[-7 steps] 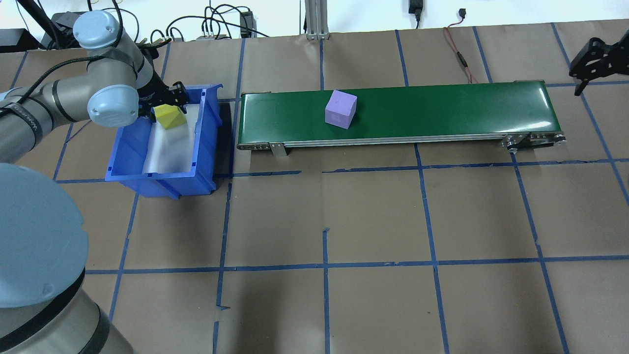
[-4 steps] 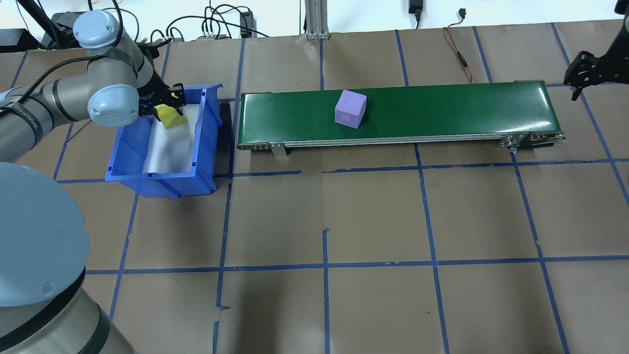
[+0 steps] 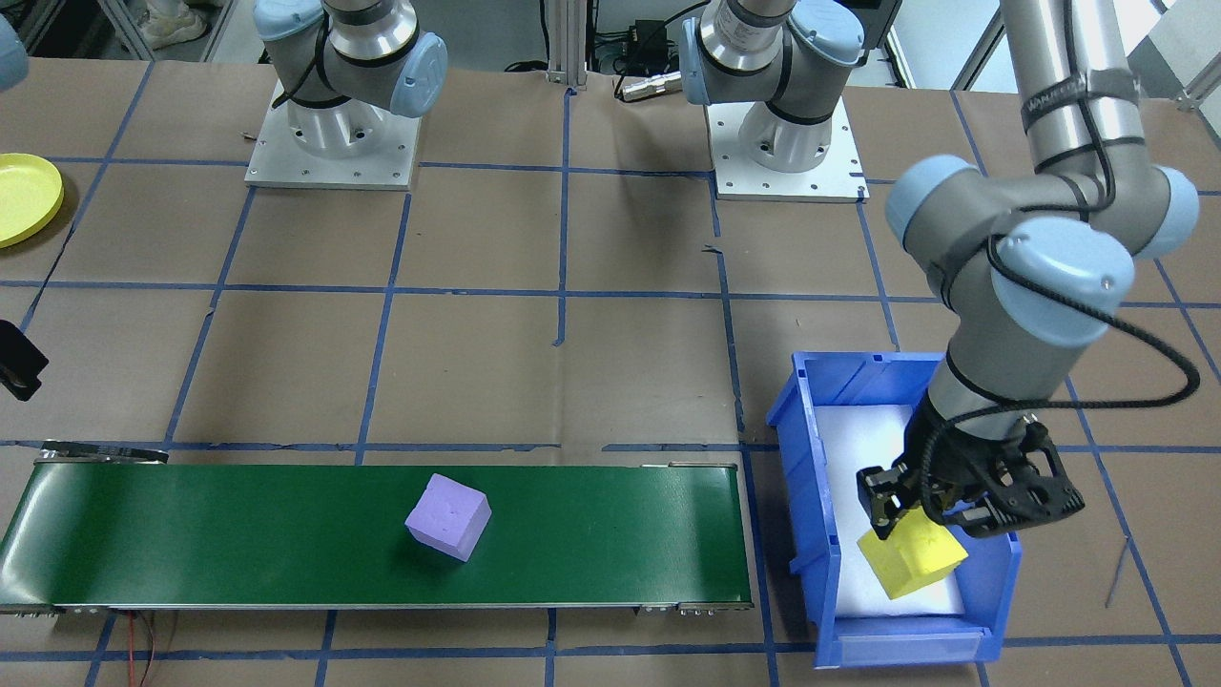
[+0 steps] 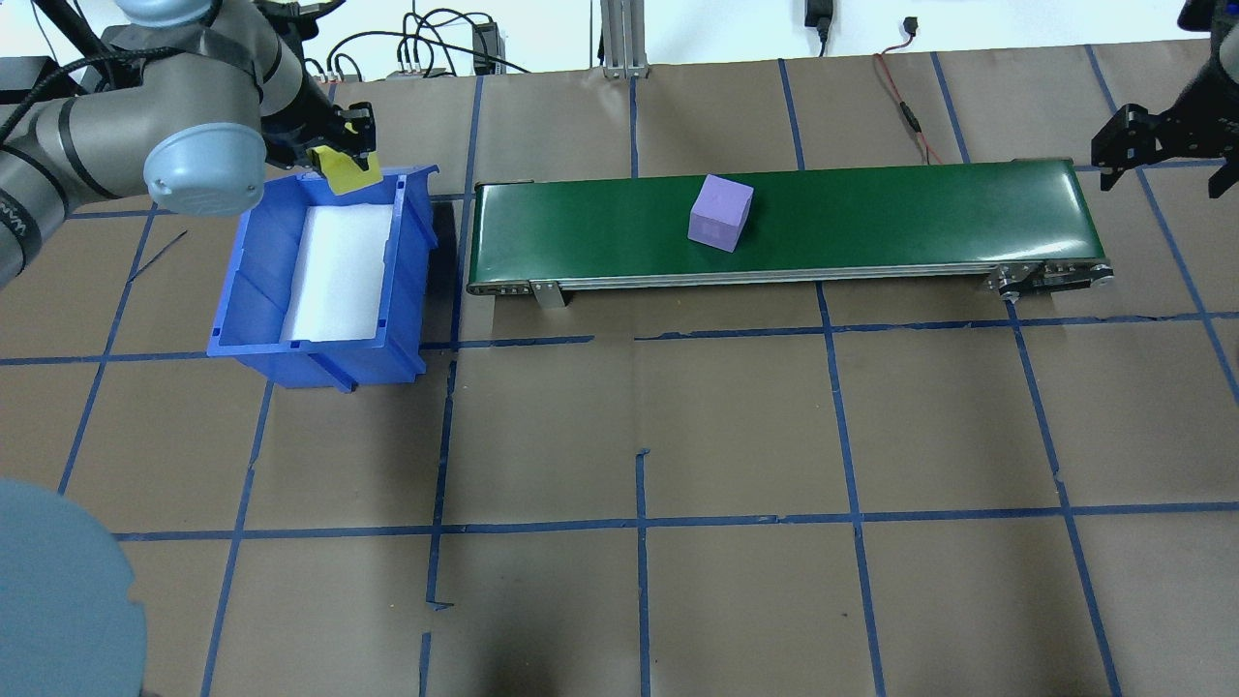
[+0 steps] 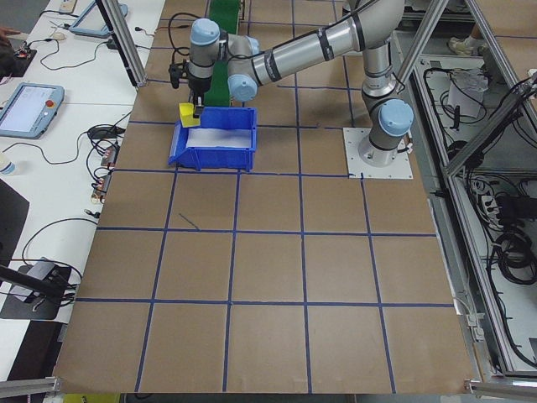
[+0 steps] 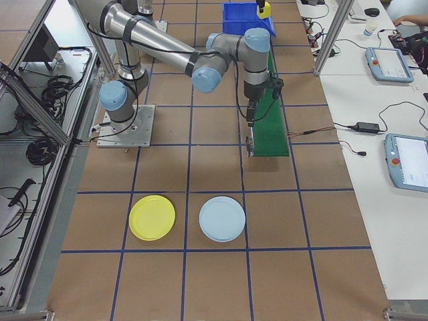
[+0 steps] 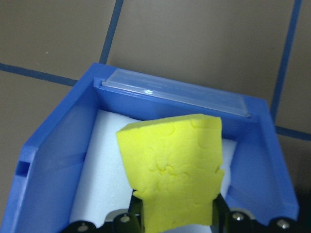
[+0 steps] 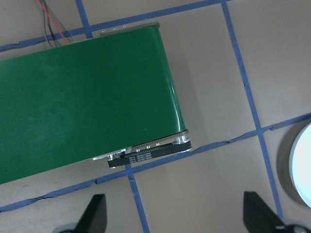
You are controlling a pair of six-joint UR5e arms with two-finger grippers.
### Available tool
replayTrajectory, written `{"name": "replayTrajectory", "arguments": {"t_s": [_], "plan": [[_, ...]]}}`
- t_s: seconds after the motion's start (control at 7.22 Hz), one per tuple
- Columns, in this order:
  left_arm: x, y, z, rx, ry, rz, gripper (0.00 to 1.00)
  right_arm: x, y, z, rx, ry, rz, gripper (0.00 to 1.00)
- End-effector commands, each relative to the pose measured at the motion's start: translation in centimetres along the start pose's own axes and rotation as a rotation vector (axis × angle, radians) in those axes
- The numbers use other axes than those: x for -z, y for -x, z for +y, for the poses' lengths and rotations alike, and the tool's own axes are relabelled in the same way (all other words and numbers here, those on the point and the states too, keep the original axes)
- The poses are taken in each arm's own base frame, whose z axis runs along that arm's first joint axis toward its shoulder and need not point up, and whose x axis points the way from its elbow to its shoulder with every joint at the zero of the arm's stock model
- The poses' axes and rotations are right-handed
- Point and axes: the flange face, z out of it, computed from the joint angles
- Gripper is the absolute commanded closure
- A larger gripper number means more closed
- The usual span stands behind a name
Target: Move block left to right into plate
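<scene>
The yellow block (image 3: 911, 563) hangs clamped in the left pincer (image 3: 930, 520), lifted above the near end of the blue bin (image 3: 806, 458) at the lower right of the front-facing view; from the wrist camera its foam face (image 7: 172, 170) fills the centre, with the bin's white liner (image 7: 104, 170) below it. In the overhead view the block (image 4: 350, 172) sits at the upper left, just over the bin's back wall (image 4: 411, 174). A purple block (image 4: 720, 213) lies on the green belt (image 4: 871, 218), a little left of the belt's middle and tilted off square to its edges. The right pincer (image 4: 1157, 145) hovers at the upper right edge, beyond the belt's end, its fingers (image 8: 95, 213) spread apart and holding nothing (the wrist view shows both tips wide, with the belt's end (image 8: 146, 150) between and above them). The yellow plate (image 6: 152, 217) rests on the worktop (image 6: 267, 267) at the lower left of the right-side view, just beside a pale blue plate (image 6: 223, 218), both well apart from the belt. In the front-facing view the yellow plate (image 3: 24, 198) shows at the left edge.
</scene>
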Motion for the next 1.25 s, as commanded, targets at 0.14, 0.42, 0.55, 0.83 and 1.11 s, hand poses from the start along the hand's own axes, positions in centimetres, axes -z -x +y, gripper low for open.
{"name": "replayTrajectory", "arguments": {"t_s": [0.14,0.42,0.55,0.83,1.11], "plan": [[3.1,-7.3,3.3,-0.045,-0.017,0.041,0.73,-3.8,-4.9,-2.0,0.097,-0.036,-0.273,0.00],[0.5,-9.0,4.2,-0.031,0.033,0.040,0.73,-6.7,-4.8,-1.5,0.057,0.048,-0.437,0.00],[-1.8,-10.1,4.7,-0.047,0.064,0.036,0.73,-7.7,-4.5,-1.6,0.097,0.029,-0.509,0.00],[-4.7,-12.4,5.5,-0.080,0.074,0.040,0.73,-9.5,-5.3,-1.7,0.070,0.025,-0.611,0.00],[-5.7,-12.8,5.7,-0.080,0.091,0.044,0.73,-10.1,-5.3,-1.0,0.063,0.038,-0.605,0.00]]}}
